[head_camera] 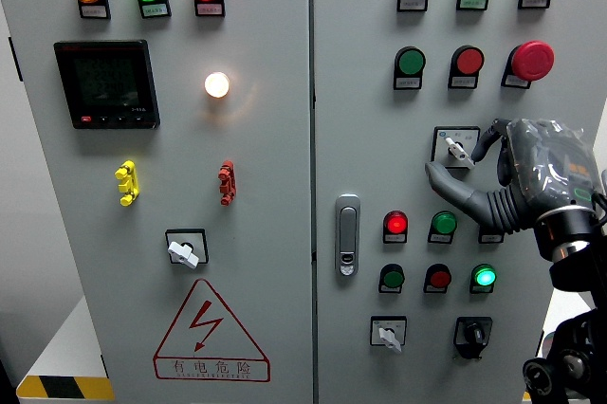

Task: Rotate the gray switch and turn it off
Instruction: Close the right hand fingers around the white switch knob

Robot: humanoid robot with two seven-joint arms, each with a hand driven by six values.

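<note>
**Hand at gray rotary switch, right cabinet door**

Forearm of the right arm enters from the lower right edge, nearest the camera, its dark wrist joint leading up to the right hand (517,176), which is wrapped in clear film. The gray fingers (455,188) curve leftward below the gray switch (456,148), and a dark fingertip reaches its right side. Whether the fingers actually pinch the knob cannot be told; they are curled close around it, not spread.

The gray switch sits on the right door, mid-height, on a white square plate, its knob tilted. Below it lie a lit red lamp (395,225), a green button (443,224), then a lower row ending in a lit green lamp (485,277). Two further selectors stand at the bottom: a gray one (387,334) and a black one (471,334).

Door handle (348,233) is just right of the seam between the doors. On the left door: a dark meter (105,83), a glowing white lamp (217,84), another gray selector (185,250) and a red warning triangle (211,333).
</note>
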